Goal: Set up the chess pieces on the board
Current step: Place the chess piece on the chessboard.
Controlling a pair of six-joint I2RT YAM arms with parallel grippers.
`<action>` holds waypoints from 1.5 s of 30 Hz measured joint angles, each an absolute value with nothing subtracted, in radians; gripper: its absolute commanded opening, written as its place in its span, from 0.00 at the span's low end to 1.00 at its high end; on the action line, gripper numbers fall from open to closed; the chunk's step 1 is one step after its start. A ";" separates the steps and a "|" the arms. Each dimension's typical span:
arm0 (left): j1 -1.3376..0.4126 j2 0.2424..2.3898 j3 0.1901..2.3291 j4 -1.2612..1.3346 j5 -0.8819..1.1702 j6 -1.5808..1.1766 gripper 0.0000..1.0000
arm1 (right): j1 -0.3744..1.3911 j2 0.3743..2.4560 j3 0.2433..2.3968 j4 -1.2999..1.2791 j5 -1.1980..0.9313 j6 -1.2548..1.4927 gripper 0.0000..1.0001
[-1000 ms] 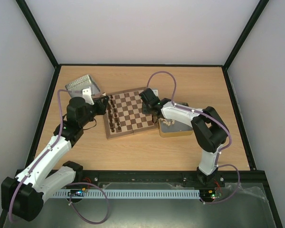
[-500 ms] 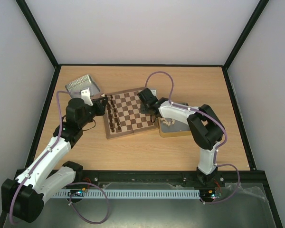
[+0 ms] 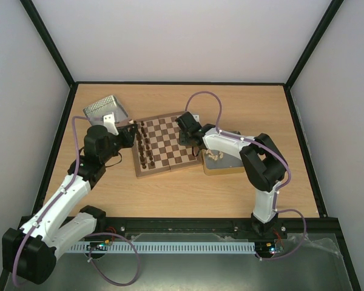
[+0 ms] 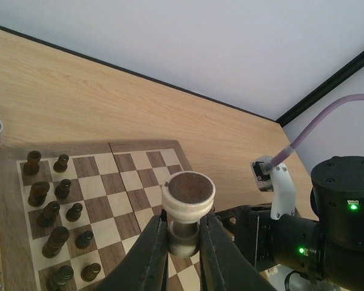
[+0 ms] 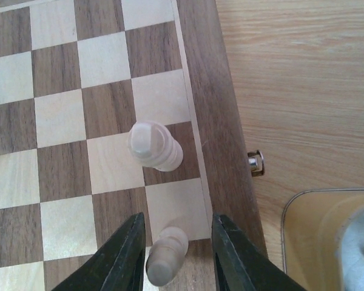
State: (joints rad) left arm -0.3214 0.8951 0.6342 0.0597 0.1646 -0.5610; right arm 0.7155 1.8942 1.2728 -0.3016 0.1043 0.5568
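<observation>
My left pincer (image 4: 183, 245) is clamped on the stem of a cream piece (image 4: 188, 193). Its felt base is turned toward the wrist camera, so I judge its long axis runs away from the lens rather than plumb to the board (image 4: 112, 182). It would need righting before I set it down. It hangs by the board's left edge, with the dark pieces (image 4: 48, 212) ranked in two files on the side nearest this arm.

The right pincer (image 5: 176, 242) is spread apart and straddles a cream pawn (image 5: 165, 257), with a sliver of daylight on both sides, so nothing is gripped there. That pawn sits at the board's outer file, right beside the brown border. Whether it stands quite true I cannot tell from this angle. A second pale piece (image 5: 153, 145) stands upright two squares along the same file, apart from the pawn.

The relation that matters is this: the pale side's home files lie across the board from my left arm and directly beneath the right one. The right arm is the nearer, and the gold tin (image 5: 315, 230) rests on the counter (image 5: 291, 73) just past the border on its side.
</observation>
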 measured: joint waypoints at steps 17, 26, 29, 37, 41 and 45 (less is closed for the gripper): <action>-0.319 0.881 0.621 0.059 0.165 -0.561 0.05 | 0.715 1.894 1.282 -0.337 0.083 0.538 0.07; -0.317 0.880 0.621 0.060 0.168 -0.569 0.05 | 0.716 1.864 1.274 -0.377 0.075 0.532 0.08; -0.315 0.880 0.620 0.060 0.169 -0.569 0.05 | 0.715 1.864 1.272 -0.377 0.064 0.530 0.09; -0.315 0.880 0.620 0.060 0.175 -0.572 0.05 | 0.716 1.864 1.263 -0.378 0.055 0.526 0.15; -0.315 0.880 0.620 0.060 0.175 -0.574 0.05 | 0.715 1.864 1.263 -0.377 0.056 0.522 0.22; -0.315 0.880 0.620 0.060 0.177 -0.575 0.05 | 0.715 1.864 1.263 -0.377 0.056 0.521 0.31</action>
